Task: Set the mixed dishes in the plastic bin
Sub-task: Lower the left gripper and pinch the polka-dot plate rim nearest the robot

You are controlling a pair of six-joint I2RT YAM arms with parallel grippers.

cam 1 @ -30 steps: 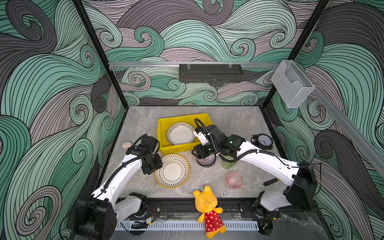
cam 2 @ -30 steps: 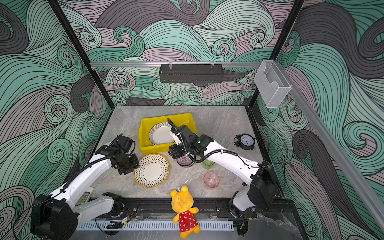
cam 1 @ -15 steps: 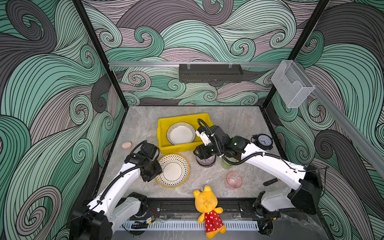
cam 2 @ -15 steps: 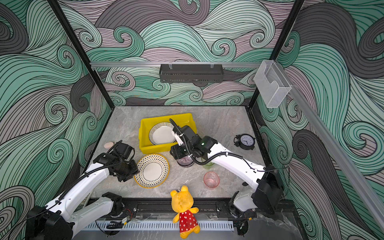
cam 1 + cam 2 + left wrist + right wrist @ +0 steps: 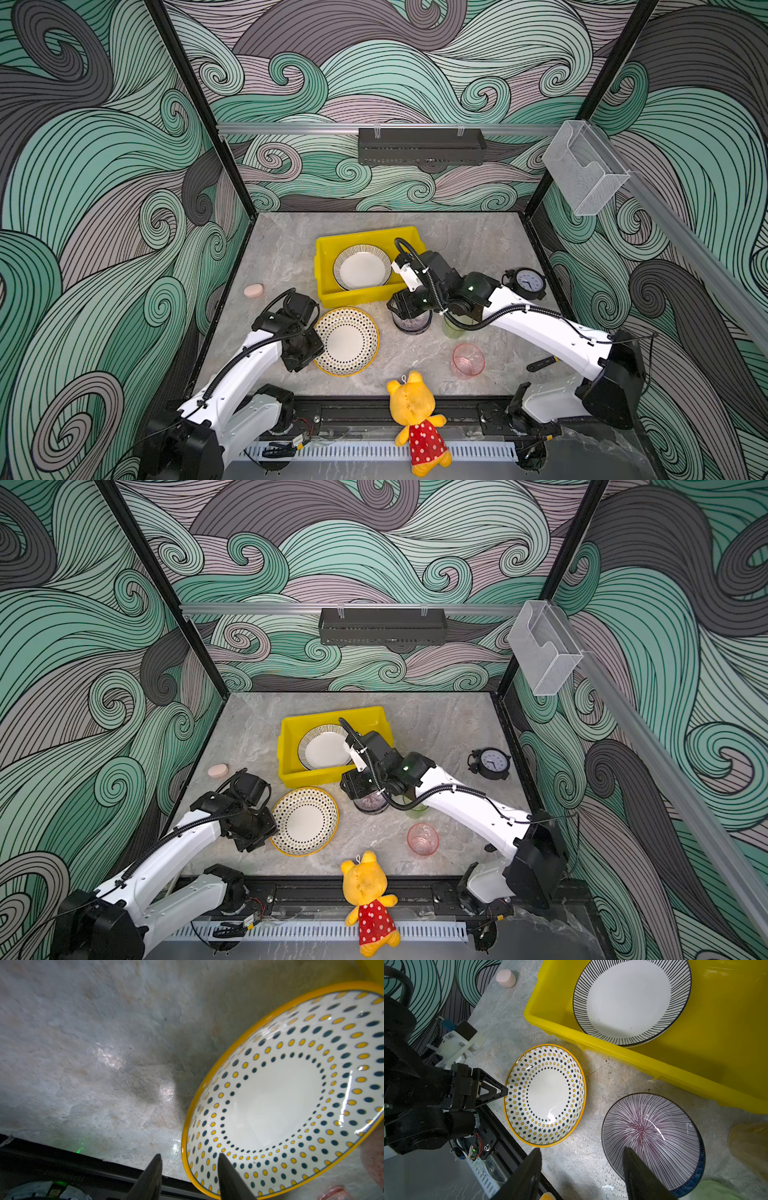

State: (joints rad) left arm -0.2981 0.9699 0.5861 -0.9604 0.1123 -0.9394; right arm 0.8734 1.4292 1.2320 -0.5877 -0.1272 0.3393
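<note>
Left wrist view: the left jaws stand apart, straddling the rim of the dotted-rim plate (image 5: pixel 280 1101) on the bench (image 5: pixel 93 1043). Nearby, the right jaws, apart, hover well above the purple-striped bowl (image 5: pixel 652 1132); beyond them sits the plastic bin (image 5: pixel 726 1032), holding a striped-rim plate (image 5: pixel 631 999).

Non-task stuff: bear (image 5: pixel 415 419) at near edge, centre, head on the table (image 5: pixel 291 249), body over the front rail. Clock (image 5: pixel 525 282) on the right side, mid-depth. Pink puck (image 5: pixel 253 290) at the left edge. Small black stick (image 5: pixel 540 363) near right, can't tell what it is. Black rack (image 5: pixel 420 146) hangs on the far wall, clear box (image 5: pixel 582 166) on the right wall.
</note>
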